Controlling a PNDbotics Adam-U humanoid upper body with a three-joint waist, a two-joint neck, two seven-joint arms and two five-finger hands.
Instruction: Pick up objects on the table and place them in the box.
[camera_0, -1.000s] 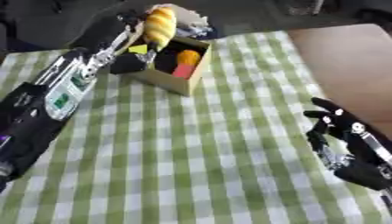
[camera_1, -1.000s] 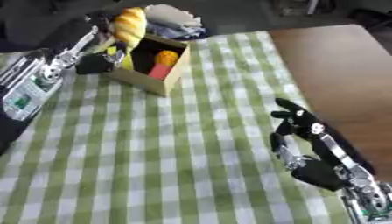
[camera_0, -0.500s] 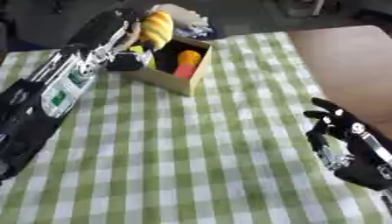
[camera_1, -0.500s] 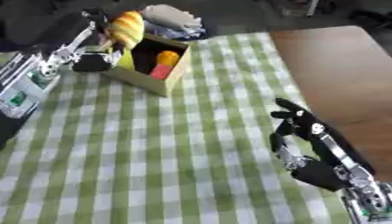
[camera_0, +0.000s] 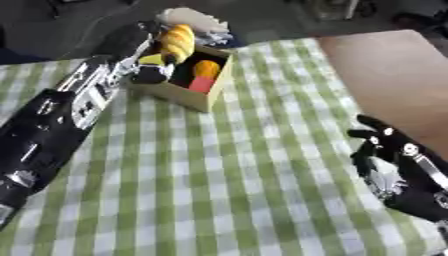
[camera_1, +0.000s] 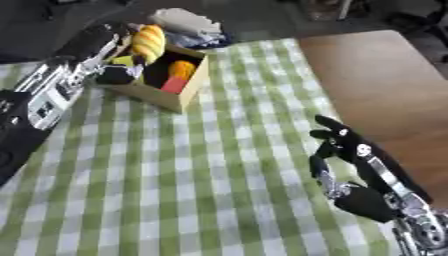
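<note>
1. We see a desk (camera_0: 262, 190) covered with a green and white checked cloth, with a bare brown surface (camera_0: 394, 75) showing at the upper right of the frame.
2. A tan cardboard box (camera_0: 188, 92) stands open on the cloth in the upper left of the frame, turned at an angle to the checks.
3. Inside the box we make out an orange rounded thing (camera_0: 206, 68) and, just below it, a red block (camera_0: 200, 85); they touch or nearly touch.
4. A yellow-brown bread-like object (camera_0: 178, 42) sits over the box's far left corner, tilted, its top end reaching above the rim.
5. The left hand (camera_0: 150, 70) comes in along the frame's left side and ends at the box's left wall, beside the bread-like object. Its fingers are holding that object.
6. A small yellow patch (camera_1: 122, 60) shows at the hand, next to the box wall; we cannot say what it is.
7. The right hand (camera_1: 346, 150) rests in the lower right of the frame, fingers relaxed and pointing left, holding nothing, well apart from the box.
8. Behind the box, at the top edge, lies a pale crumpled heap (camera_0: 194, 19).
</note>
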